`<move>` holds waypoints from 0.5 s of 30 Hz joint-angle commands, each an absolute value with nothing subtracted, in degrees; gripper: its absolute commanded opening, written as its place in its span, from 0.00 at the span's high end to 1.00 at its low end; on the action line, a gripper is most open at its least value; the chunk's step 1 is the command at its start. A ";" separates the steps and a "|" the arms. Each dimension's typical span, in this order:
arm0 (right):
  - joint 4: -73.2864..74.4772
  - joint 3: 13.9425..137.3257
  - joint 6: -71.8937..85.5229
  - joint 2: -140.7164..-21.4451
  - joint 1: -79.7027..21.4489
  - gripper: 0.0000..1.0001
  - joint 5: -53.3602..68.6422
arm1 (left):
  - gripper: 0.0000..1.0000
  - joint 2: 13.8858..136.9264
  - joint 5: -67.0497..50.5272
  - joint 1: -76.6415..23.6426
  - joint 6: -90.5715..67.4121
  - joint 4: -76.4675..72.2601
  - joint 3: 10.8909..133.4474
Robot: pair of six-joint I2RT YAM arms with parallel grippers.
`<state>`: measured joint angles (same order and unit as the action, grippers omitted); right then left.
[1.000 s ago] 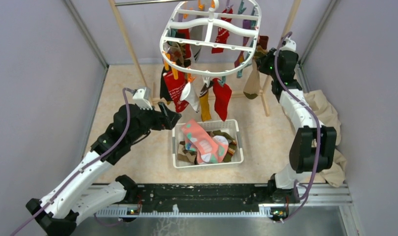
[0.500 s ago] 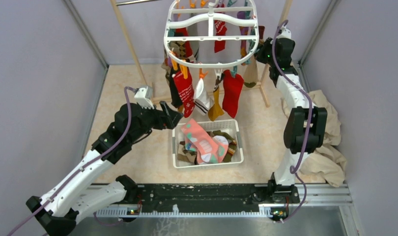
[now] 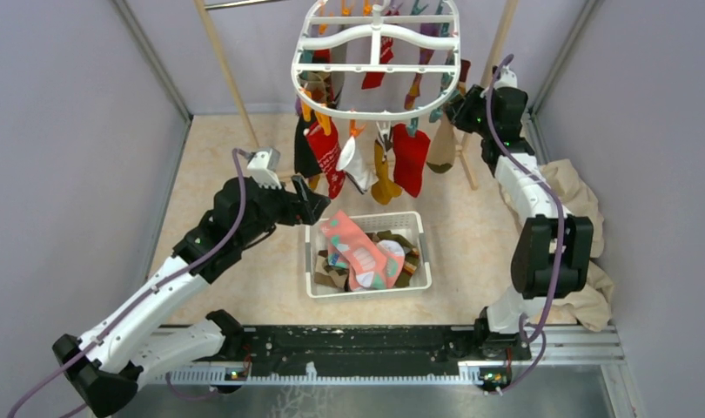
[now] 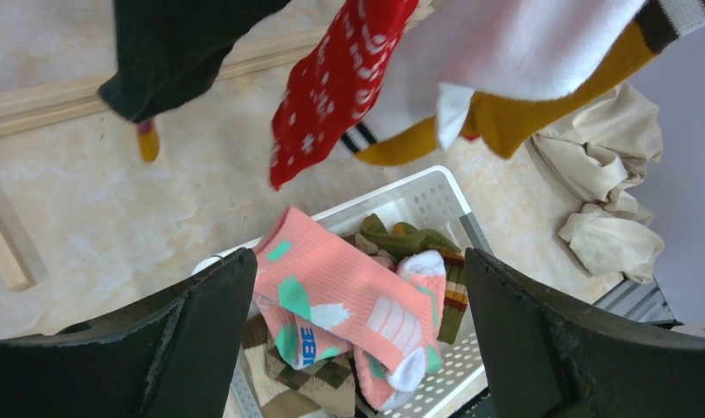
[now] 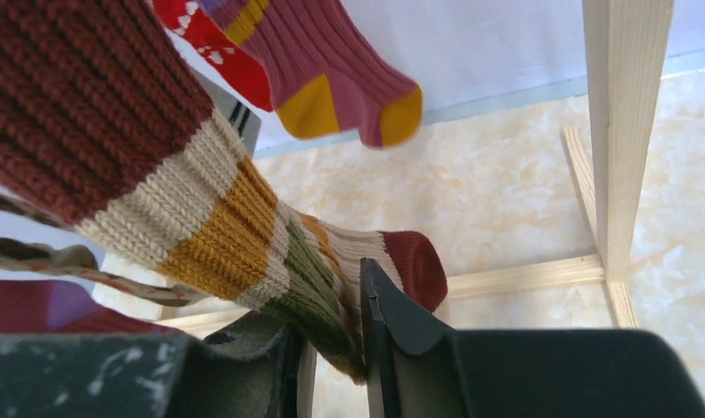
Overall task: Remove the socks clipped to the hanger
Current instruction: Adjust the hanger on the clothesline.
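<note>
**A:** Where are the socks to be found?

**B:** Most of the socks (image 3: pixel 410 157) are clipped in a row under the hanger (image 3: pixel 366 66), which is hung high over the far part of the bench (image 3: pixel 236 261). Others are already heaped in the basket (image 3: pixel 388 217) below the hanger's near rim.

**A:** What is held by the right tool?

**B:** The right tool (image 5: pixel 327 322) is raised to the hanger's right rim. Its fingers are starting to open on a striped knit sock (image 5: pixel 210 235), which was pinched near the toe end. The clip above it is not shown in the wrist view.

**A:** And the left tool?

**B:** The left tool (image 4: pixel 358 261) is spread wide with nothing in it. It is held below the hanger's front-left rim, just under a red patterned sock (image 4: pixel 332 87).

**A:** How should this step be done well?

**B:** The striped sock is being let go and has probably yet to be drawn out of its clip.
- A steady pull is best made straight down along the sock, away from the hanger.
- A sideways tug would likely be lost as swing, since the hanger seems to be hung only by its hook.
- A firm pinch is needed, because ribbed knit may stretch before it is let go.
- The wooden post (image 5: pixel 623 131) beside the hanger's right rim should be avoided on the way down.
</note>
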<state>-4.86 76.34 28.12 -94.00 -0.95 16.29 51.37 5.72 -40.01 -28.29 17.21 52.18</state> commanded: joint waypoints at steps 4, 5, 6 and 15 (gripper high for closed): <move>-4.23 74.65 26.74 -86.61 -0.53 0.65 19.33 | 0.05 57.47 5.83 -40.52 -23.07 8.71 55.96; -3.71 73.85 26.48 -85.49 -0.53 0.62 19.21 | 0.05 58.44 5.76 -40.58 -22.77 8.05 56.25; -3.17 73.19 26.19 -84.46 -0.60 0.59 18.98 | 0.05 59.29 5.61 -40.65 -22.49 7.38 56.51; 5.70 67.38 25.10 -72.08 -0.76 0.28 14.67 | 0.05 63.76 5.53 -41.81 -20.59 3.97 57.72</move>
<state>2.44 69.36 25.76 -79.70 -0.93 17.04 63.20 5.74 -41.10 -22.63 7.79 55.51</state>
